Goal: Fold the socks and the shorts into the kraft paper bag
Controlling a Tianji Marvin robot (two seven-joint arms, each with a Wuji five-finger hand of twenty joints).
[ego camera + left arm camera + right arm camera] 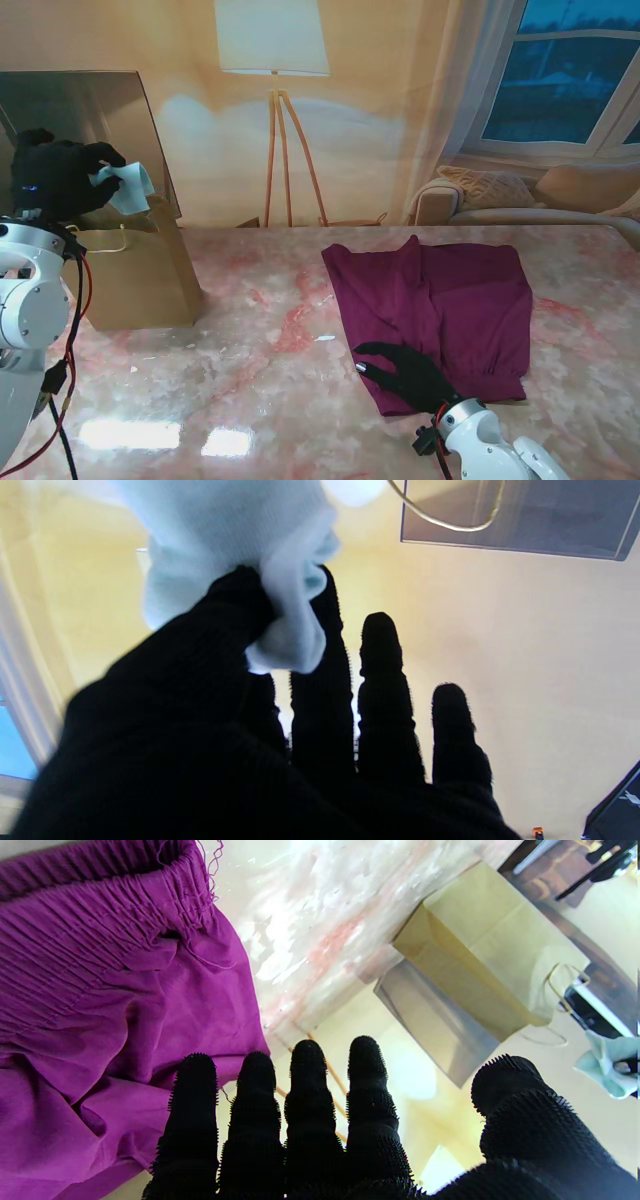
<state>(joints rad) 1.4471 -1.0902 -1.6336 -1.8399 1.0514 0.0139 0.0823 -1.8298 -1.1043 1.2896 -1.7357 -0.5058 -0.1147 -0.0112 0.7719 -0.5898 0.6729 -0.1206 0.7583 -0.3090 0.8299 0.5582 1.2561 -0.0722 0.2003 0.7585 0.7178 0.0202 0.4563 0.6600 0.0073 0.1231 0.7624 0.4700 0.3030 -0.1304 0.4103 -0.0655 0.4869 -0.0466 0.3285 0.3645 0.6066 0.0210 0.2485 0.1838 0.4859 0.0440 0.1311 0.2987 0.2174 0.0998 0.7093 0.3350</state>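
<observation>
Right hand: fingers spread, holding nothing, hovering over the near corner of the shorts.
Left hand: thumb and fingers pinch the pale blue sock over the kraft paper bag.
Advice: centre the sock over the mouth before letting go.
Textures: crumpled purple cloth, ribbed sock, stiff paper.

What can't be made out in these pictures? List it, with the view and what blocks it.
- Inside of the kraft paper bag: stand view shows only its outer wall.
- Sock count: bunched in the left hand; left wrist view blurred, too close.
- Shorts' far side: cut off in the right wrist view.
</observation>
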